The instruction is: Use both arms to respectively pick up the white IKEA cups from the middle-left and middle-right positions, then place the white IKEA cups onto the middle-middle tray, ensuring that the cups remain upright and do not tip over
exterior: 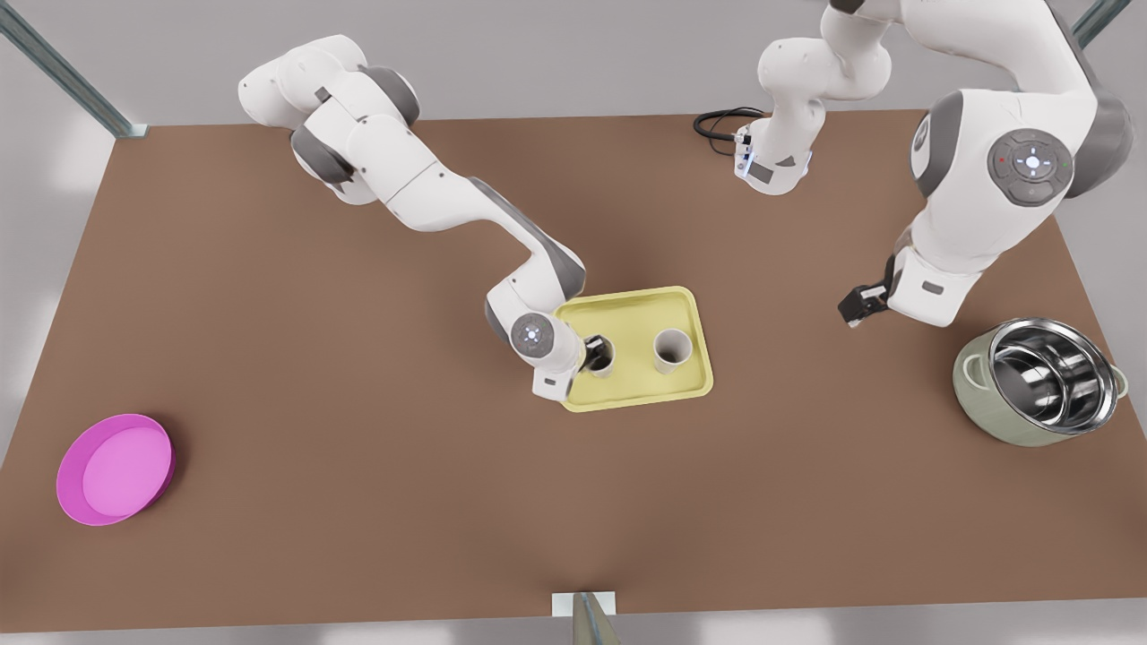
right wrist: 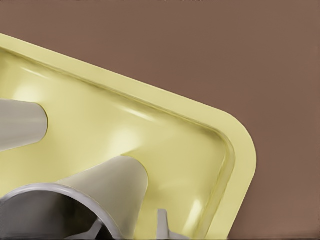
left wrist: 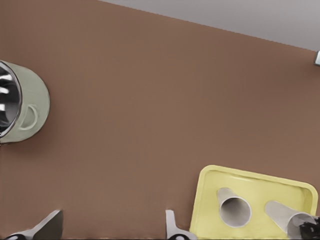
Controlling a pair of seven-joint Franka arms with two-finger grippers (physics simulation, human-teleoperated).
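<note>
Two white IKEA cups stand upright on the pale yellow tray (exterior: 627,309) in mid-table. My right gripper (exterior: 596,352), on the arm from the front view's left, is at the rim of the nearer cup (exterior: 610,365). In the right wrist view one finger (right wrist: 164,225) stands outside that cup (right wrist: 100,185), a thin strip of tray (right wrist: 165,130) showing between them, and the other finger is inside the rim. The second cup (exterior: 671,349) stands free. My left gripper (exterior: 856,305) hangs open off to the front view's right, its fingers (left wrist: 47,225) spread wide, with the tray (left wrist: 210,200) and both cups (left wrist: 233,210) far off.
A steel-lined grey-green pot (exterior: 1039,381) sits near the table's edge at the front view's right, close to the left arm. A magenta dish (exterior: 115,468) lies at the front view's lower left. A black cable (exterior: 721,121) coils at the back edge.
</note>
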